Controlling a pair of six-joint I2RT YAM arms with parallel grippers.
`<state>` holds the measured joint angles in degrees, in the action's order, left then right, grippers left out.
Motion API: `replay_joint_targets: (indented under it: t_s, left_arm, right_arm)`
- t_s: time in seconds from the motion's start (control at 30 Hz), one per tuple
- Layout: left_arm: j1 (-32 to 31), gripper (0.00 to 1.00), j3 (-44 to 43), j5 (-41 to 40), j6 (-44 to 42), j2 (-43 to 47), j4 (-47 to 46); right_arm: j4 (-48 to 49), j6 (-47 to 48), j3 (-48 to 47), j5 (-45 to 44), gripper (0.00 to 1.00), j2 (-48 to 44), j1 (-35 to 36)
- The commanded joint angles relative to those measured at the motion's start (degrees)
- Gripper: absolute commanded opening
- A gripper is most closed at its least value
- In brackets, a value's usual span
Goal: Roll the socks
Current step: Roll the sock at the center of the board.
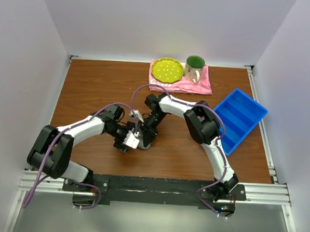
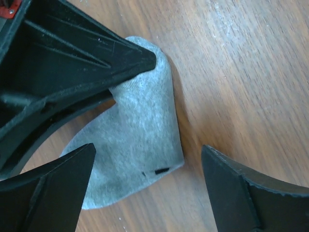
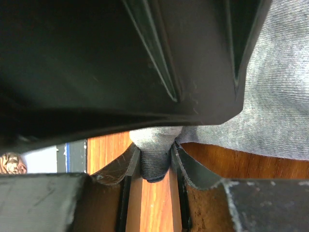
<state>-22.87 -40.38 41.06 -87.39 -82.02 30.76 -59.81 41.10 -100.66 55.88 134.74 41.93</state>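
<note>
R hand clamped on sock, L hand spread apart.
My R wrist cam shows the pinched fold; L cam shows the rest flat on surface under L hand; top cam: arms cover it.

We log two arms, left arm and right arm: white link shells, black rounded joint housings. Purple cables loop back from behind each end effector along the links. The left gripper has matte black moulded fingers, wedge-shaped and tapering to blunt tips, with raised ribs along the backs. A white block sits just behind it. The right gripper is black too, with thin dark pads at the tips, edges scuffed and curled
</note>
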Motion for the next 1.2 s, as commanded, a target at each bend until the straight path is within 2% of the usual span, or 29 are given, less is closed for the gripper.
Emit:
replay_joint_targets:
  t_s: [0.0, 0.1, 0.3, 0.47, 0.5, 0.57, 0.67, 0.7, 0.73, 0.83, 0.87, 0.9, 1.0, 1.17]
  left_arm:
    - [-1.7, 0.91, -0.7, -1.4, 4.3, -1.7, -2.0]
    - [-2.3, 0.84, -1.6, -1.9, 5.4, -3.2, -1.5]
    - [-3.7, 0.79, -1.3, -2.4, 6.5, -4.6, -2.8]
    - [-5.5, 0.66, -1.4, -2.4, 6.9, -5.3, -3.0]
    - [-5.9, 0.52, -1.5, -2.5, 7.0, -5.5, -2.8]
    - [-6.7, 0.39, -1.7, -2.6, 7.2, -6.0, -2.4]
    - [-8.1, 0.04, -1.6, -4.3, 8.5, -6.8, -2.7]
    - [-8.5, 0.00, -1.3, -5.0, 8.9, -6.9, -3.0]
    - [-8.6, 0.00, -1.2, -5.1, 8.8, -7.1, -2.9]
    - [-8.6, 0.00, 0.0, -6.0, 8.3, -6.1, -3.1]
    - [-8.6, 0.00, 0.6, -6.4, 7.9, -5.5, -3.3]
    - [-8.6, 0.00, 1.6, -7.0, 7.7, -4.8, -4.1]
    - [-8.6, 0.00, 2.8, -7.3, 6.5, -2.3, -4.4]
    - [-8.6, 0.00, 1.9, -6.3, 4.8, -0.3, -3.5]
  right_arm:
    - [0.4, -0.1, -0.9, -3.9, 0.00, 1.3, -0.3]
    - [0.6, -0.2, -0.9, -3.9, 0.00, 1.4, -0.3]
    - [0.7, -0.4, -0.9, -4.3, 0.00, 1.5, -0.3]
    - [0.8, -0.6, -1.2, -4.3, 0.00, 1.7, -0.3]
    - [0.8, -0.8, -1.2, -4.3, 0.00, 1.7, -0.2]
    - [0.8, -0.8, -1.6, -4.4, 0.00, 1.6, -0.3]
    - [1.5, -1.6, -1.8, -4.7, 0.00, 1.3, -0.3]
    - [1.4, -1.7, -2.0, -4.9, 0.00, 1.1, -0.2]
    - [0.7, -1.6, -2.7, -5.1, 0.00, 0.8, -0.4]
    - [-1.1, -1.2, -4.8, -4.8, 0.27, -0.8, -1.8]
    - [-1.5, -1.1, -5.5, -4.4, 0.39, -1.4, -3.5]
    - [-2.0, -1.1, -7.4, -3.0, 0.44, -1.6, -4.6]
    - [-4.6, -1.1, -12.5, -0.9, 0.55, -1.3, -7.6]
    - [-4.2, -5.4, -18.6, -0.5, 0.62, 1.3, -8.4]
